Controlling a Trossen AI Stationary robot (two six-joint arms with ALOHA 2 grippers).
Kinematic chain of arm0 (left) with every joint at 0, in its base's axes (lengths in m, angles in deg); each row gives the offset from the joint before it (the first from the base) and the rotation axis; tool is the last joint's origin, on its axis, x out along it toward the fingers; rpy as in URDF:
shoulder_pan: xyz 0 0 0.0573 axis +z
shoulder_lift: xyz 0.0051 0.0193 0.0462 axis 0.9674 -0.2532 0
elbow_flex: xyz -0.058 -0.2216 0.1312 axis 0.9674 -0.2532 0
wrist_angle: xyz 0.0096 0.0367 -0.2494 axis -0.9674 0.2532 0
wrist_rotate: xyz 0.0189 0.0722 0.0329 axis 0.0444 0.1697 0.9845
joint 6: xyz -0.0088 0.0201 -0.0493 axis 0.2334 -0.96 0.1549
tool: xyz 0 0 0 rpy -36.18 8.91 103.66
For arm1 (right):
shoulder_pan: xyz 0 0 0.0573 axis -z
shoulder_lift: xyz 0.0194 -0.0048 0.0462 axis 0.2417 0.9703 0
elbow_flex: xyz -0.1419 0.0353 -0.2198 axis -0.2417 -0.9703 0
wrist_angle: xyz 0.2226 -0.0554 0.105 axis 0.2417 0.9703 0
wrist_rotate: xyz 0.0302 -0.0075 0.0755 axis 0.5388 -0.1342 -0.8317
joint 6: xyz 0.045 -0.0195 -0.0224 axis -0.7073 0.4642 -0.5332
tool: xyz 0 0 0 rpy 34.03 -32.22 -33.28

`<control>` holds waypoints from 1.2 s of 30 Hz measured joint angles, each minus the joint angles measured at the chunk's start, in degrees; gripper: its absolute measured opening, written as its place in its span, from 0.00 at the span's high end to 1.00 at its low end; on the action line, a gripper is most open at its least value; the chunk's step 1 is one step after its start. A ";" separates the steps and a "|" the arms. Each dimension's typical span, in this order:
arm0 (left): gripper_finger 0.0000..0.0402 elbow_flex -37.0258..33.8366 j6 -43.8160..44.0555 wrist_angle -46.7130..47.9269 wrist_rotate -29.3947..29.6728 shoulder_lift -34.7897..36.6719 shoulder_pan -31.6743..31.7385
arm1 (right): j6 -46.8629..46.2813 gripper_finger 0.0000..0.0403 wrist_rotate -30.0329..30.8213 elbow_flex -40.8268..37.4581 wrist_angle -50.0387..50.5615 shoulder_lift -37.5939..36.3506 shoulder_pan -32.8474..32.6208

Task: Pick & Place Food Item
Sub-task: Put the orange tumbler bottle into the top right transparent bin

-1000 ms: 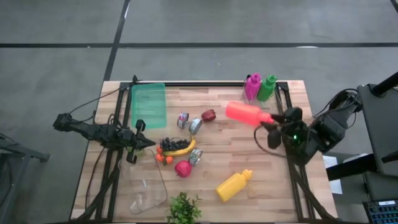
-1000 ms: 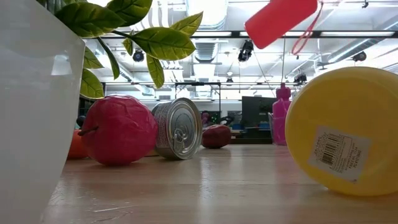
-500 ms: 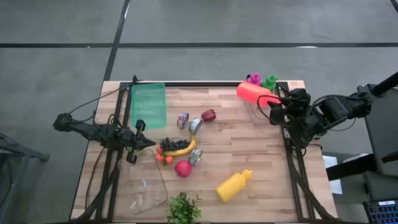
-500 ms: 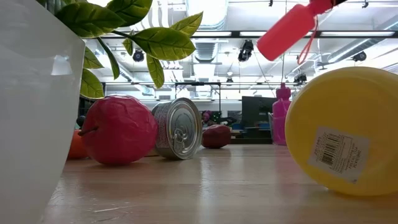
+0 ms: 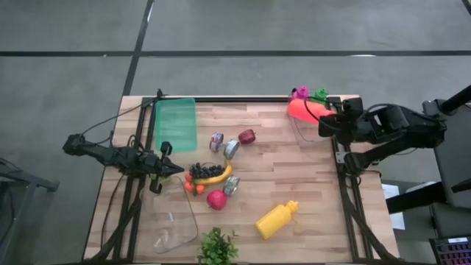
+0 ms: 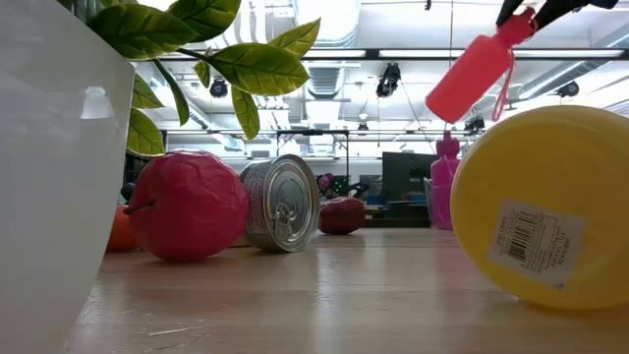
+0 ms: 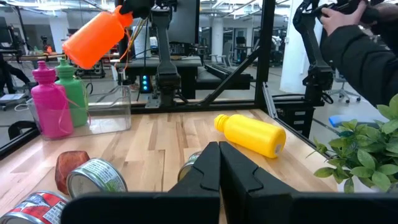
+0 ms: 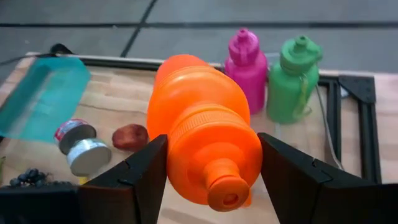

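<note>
An orange-red bottle (image 5: 302,109) hangs in the air over the table's far right corner, tilted with its cap end up, and shows in the low view (image 6: 472,79) and the left wrist view (image 7: 93,40). My right gripper (image 8: 211,152) holds it. Just beyond it a pink bottle (image 8: 245,62) and a green bottle (image 8: 297,71) stand upright. My left gripper (image 7: 219,152) is shut and level at the table's left side (image 5: 175,169), touching nothing. My right gripper pinches the bottle's cap between its two fingers (image 8: 146,171), one on each side. The fingers slant down from the table's right side. The bottle is lifted clear, its cap toward the wrist and its base pointing away and down.
On the table lie a green tray (image 5: 176,124), several cans (image 5: 231,149), a dark red fruit (image 5: 246,136), grapes with a banana (image 5: 210,173), a pink fruit (image 5: 216,199), a yellow bottle (image 5: 276,219), a clear container (image 5: 176,228) and a potted plant (image 5: 217,246). A person's sleeve (image 7: 367,56) shows beyond the table.
My right gripper has swung toward the table's far right corner and rolled, carrying the orange-red bottle. The bottle has gone from over the mid-right of the table to above the pink and green bottles, and has tipped so that its cap end stands higher.
</note>
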 joint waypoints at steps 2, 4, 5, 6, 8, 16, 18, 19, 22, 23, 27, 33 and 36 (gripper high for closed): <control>1.00 0.01 0.00 0.00 0.00 0.00 0.02 | 0.38 0.46 -2.02 0.00 0.01 -0.06 1.87; 1.00 -0.01 0.00 0.00 0.00 0.00 0.02 | 0.56 0.46 -3.72 0.00 -0.01 -0.27 3.63; 1.00 -0.01 0.00 -0.02 0.00 0.00 0.02 | 0.60 0.46 -4.46 0.00 -0.02 -0.37 4.36; 1.00 -0.01 0.00 0.00 0.01 0.00 0.01 | 0.64 0.46 -5.20 0.00 0.01 -0.43 5.11; 1.00 0.00 0.00 0.00 0.00 0.00 0.00 | 0.98 0.46 -6.42 0.00 0.00 -0.67 6.57; 1.00 0.00 0.00 0.00 0.00 0.00 0.02 | 2.07 0.46 -9.48 -0.35 0.02 -0.63 11.95; 1.00 0.00 0.00 0.00 0.00 0.00 0.01 | 2.08 0.46 -11.16 -0.69 -0.02 -0.55 13.40; 1.00 -0.02 0.00 0.00 0.00 0.00 0.01 | 2.08 0.46 -12.13 -0.91 -0.02 -0.55 14.14; 1.00 -0.02 0.00 -0.01 0.00 0.00 0.02 | 2.09 0.46 -15.05 -1.64 -0.04 -0.62 16.42; 1.00 0.00 0.00 0.00 0.00 0.00 0.00 | 2.06 0.46 -16.09 -1.94 0.01 -0.64 17.25; 1.00 0.00 0.00 -0.01 0.00 0.00 0.00 | 2.09 0.46 -21.07 -3.30 0.03 -0.67 20.77; 1.00 0.00 0.00 -0.02 0.00 0.00 0.01 | 2.09 0.46 -23.29 -5.01 0.01 -0.71 25.07; 1.00 -0.01 0.00 0.00 0.00 0.00 0.02 | 2.28 0.46 -23.92 -5.30 -0.01 -0.71 27.29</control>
